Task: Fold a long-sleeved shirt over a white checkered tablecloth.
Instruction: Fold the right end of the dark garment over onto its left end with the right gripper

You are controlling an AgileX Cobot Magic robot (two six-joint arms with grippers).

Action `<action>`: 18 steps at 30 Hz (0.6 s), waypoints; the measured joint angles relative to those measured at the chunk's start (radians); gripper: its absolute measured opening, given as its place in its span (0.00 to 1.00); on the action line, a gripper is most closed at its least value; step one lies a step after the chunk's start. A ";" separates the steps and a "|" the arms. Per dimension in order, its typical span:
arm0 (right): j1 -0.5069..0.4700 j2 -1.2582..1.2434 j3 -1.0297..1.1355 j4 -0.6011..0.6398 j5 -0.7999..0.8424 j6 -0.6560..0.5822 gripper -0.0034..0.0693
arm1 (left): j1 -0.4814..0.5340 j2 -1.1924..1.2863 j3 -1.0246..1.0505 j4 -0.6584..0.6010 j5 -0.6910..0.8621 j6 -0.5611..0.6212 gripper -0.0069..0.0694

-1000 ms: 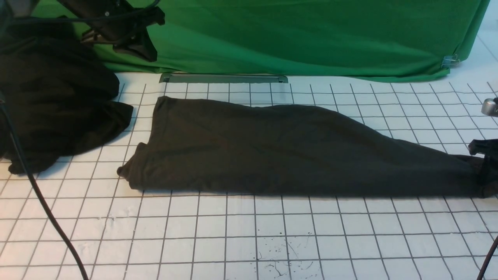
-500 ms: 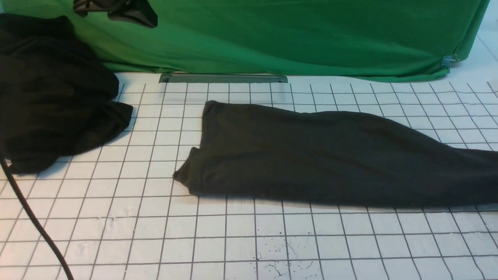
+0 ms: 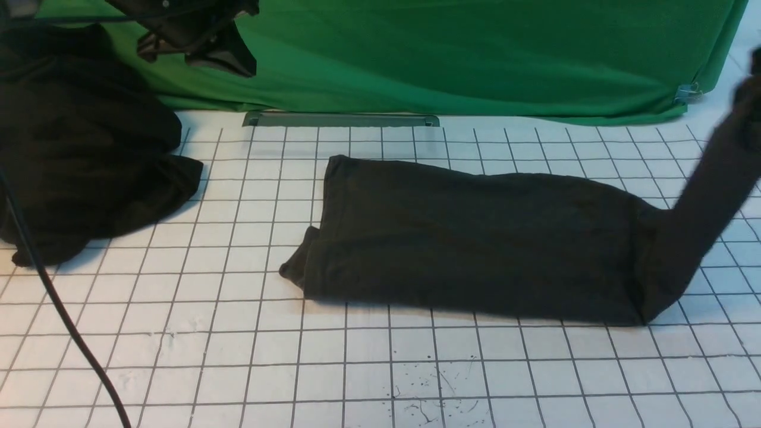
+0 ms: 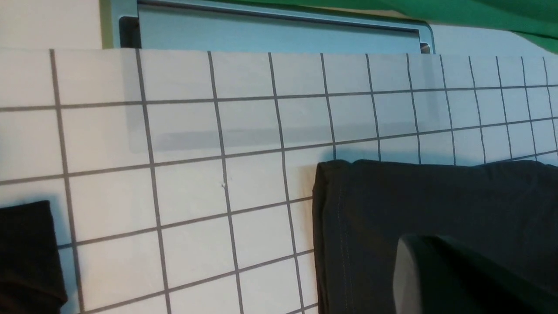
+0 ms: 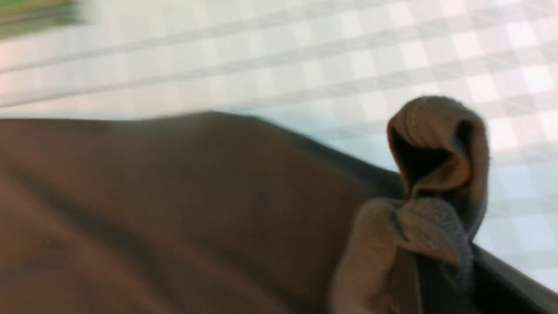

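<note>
Over on the right, your right fingers (image 3: pixel 756 59) are clenched on one end of the long-sleeved shirt (image 3: pixel 475 238), holding it up, likely to fold it over; the rest lies flat on the white checkered tablecloth (image 3: pixel 380 356); your left fingers (image 4: pixel 457 279) hang above its left end, pinched together, empty.

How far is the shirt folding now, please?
Done: the long-sleeved shirt lies as a long narrow band on the white checkered tablecloth. In hand: the right gripper holds its right end raised. To do, probably: lay that end over the band; no crosswise fold shows yet.
</note>
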State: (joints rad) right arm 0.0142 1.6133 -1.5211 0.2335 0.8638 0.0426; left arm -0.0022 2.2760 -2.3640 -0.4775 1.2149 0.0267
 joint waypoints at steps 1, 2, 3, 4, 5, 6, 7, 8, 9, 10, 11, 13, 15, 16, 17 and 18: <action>0.065 0.011 0.000 0.006 -0.033 0.017 0.09 | 0.000 0.006 0.000 -0.007 0.000 0.000 0.09; 0.129 0.026 0.000 0.010 -0.070 0.031 0.09 | 0.000 0.008 0.000 -0.012 0.000 0.000 0.09; 0.142 0.029 0.000 0.011 -0.078 0.031 0.09 | 0.000 0.010 0.000 -0.014 0.000 0.000 0.09; 0.250 0.071 0.000 0.015 -0.156 0.055 0.10 | 0.000 0.013 0.000 -0.018 0.000 0.001 0.09; 0.283 0.088 0.000 0.015 -0.184 0.063 0.10 | 0.000 0.013 0.000 -0.022 0.000 0.002 0.09; 0.336 0.119 0.000 0.016 -0.234 0.076 0.10 | 0.000 0.013 0.000 -0.024 0.000 0.002 0.09; 0.393 0.160 0.000 0.018 -0.297 0.093 0.11 | 0.000 0.013 0.000 -0.027 0.000 0.002 0.09; 0.436 0.195 0.000 0.020 -0.350 0.105 0.11 | 0.000 0.013 0.000 -0.028 0.000 0.003 0.09; 0.444 0.202 0.000 0.020 -0.361 0.107 0.11 | 0.000 0.013 0.000 -0.028 0.000 0.003 0.09; 0.496 0.253 0.000 0.023 -0.436 0.124 0.12 | 0.000 0.013 0.000 -0.028 0.000 0.008 0.09; 0.540 0.305 0.000 0.025 -0.509 0.142 0.13 | 0.000 0.013 0.000 -0.028 0.000 0.017 0.09; 0.566 0.341 0.000 0.025 -0.557 0.153 0.14 | 0.000 0.013 0.000 -0.027 0.000 0.021 0.09; 0.620 0.428 -0.002 0.025 -0.671 0.167 0.19 | 0.000 0.013 0.000 -0.020 0.000 0.025 0.09; 0.634 0.456 -0.007 0.026 -0.701 0.171 0.22 | 0.000 0.013 0.000 -0.018 0.000 0.025 0.09; 0.637 0.462 -0.007 0.026 -0.705 0.172 0.22 | 0.000 0.013 0.000 -0.017 0.000 0.025 0.09; 0.652 0.495 -0.022 0.026 -0.729 0.173 0.27 | 0.000 0.013 0.000 -0.016 0.000 0.025 0.09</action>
State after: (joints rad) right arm 0.6662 2.1080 -1.5431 0.2594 0.1350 0.2159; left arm -0.0022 2.2887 -2.3640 -0.4933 1.2149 0.0520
